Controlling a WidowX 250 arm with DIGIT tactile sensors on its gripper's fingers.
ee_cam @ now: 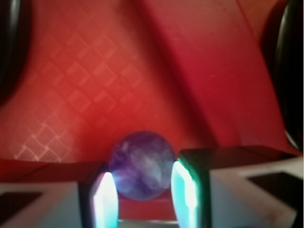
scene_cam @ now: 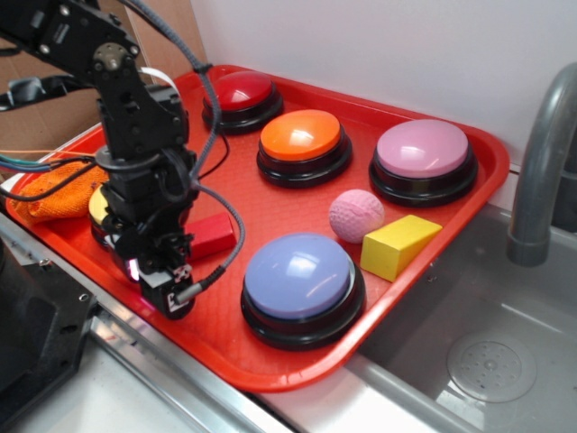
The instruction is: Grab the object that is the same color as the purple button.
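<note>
Gripper: your gripper (ee_cam: 141, 192) points down over the near-left part of the red tray (scene_cam: 225, 347); in the wrist view you see its two fingers (ee_cam: 105, 199) standing either side of the marble, close against it or touching it.
Grip state: you cannot tell from these views whether the fingers are truly pinching the marble or only flanking it with a sliver of space.
Marble: the small dark-purple marble (ee_cam: 141, 164), streaked with paler veins, sits between the fingertips, over the tray's textured floor; in the exterior view the arm hides it from you.
Purple button: the large purple button (scene_cam: 299, 275) on its black base lies just to the right of your gripper, near the tray's front edge.
Other buttons: a pink button (scene_cam: 423, 149), an orange button (scene_cam: 301, 135) and a red button (scene_cam: 242, 90) line the back of the tray.
Pink ball: the textured pink ball (scene_cam: 355, 216) rests between the purple and pink buttons, touching or just beside the yellow wedge block (scene_cam: 398, 244).
Red block: a red block (scene_cam: 210, 236) lies just behind your gripper.
Cloth: an orange cloth (scene_cam: 56, 191) sits at the tray's left end.
Surroundings: a steel sink (scene_cam: 487, 361) with a grey faucet (scene_cam: 541, 153) lies to the right.
</note>
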